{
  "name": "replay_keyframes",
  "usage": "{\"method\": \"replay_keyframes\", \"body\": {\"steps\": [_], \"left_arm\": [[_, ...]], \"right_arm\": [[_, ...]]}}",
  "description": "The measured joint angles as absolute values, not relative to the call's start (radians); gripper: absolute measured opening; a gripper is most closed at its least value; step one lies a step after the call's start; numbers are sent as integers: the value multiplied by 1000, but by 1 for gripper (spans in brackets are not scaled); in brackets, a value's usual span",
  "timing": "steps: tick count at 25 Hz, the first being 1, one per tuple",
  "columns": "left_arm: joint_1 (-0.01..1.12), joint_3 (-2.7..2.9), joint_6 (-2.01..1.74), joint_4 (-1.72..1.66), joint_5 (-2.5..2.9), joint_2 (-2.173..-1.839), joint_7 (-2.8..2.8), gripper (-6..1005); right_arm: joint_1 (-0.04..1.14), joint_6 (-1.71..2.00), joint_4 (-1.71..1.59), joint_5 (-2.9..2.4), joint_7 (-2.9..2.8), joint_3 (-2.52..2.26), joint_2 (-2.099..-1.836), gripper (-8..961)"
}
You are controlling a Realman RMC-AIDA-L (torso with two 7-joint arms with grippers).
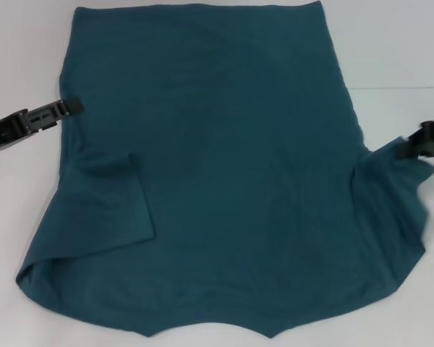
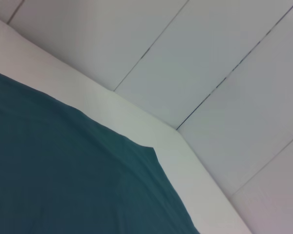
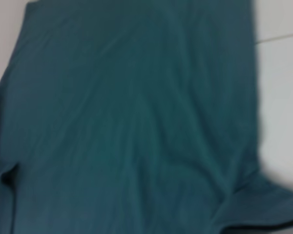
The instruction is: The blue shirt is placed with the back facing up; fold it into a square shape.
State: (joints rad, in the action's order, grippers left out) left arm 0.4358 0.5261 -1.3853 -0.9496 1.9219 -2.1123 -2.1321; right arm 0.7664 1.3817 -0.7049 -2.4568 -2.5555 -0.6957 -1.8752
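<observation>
Head view: shirt lies flat on table; left gripper at its edge, right gripper at its sleeve, finger states unclear.

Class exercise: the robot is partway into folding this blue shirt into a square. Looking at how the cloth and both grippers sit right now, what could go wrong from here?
1. The right gripper is at the blue shirt by its right sleeve, where the cloth looks lifted and bunched; pulling further may drag the body askew.
2. The left sleeve is already folded in while the right is not, so the final shape may come out uneven.
3. The left gripper sits at the shirt's left edge; it may snag the cloth.
</observation>
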Motion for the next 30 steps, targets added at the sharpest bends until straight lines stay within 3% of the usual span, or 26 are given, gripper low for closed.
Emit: {"method": "replay_keyframes", "body": {"steps": [10, 25, 30], "left_arm": [[434, 500, -1383, -939, 1898, -2112, -2139, 934], [431, 457, -1382, -914, 1890, -2110, -2133, 934], [430, 452, -1382, -909, 1890, -2108, -2132, 934]], "right_arm": [[846, 1378, -694, -2457, -2589, -822, -1941, 4], [866, 1328, -679, -2445, -2602, -822, -1968, 4], [867, 1314, -626, -2382, -2577, -816, -1961, 77]]}}
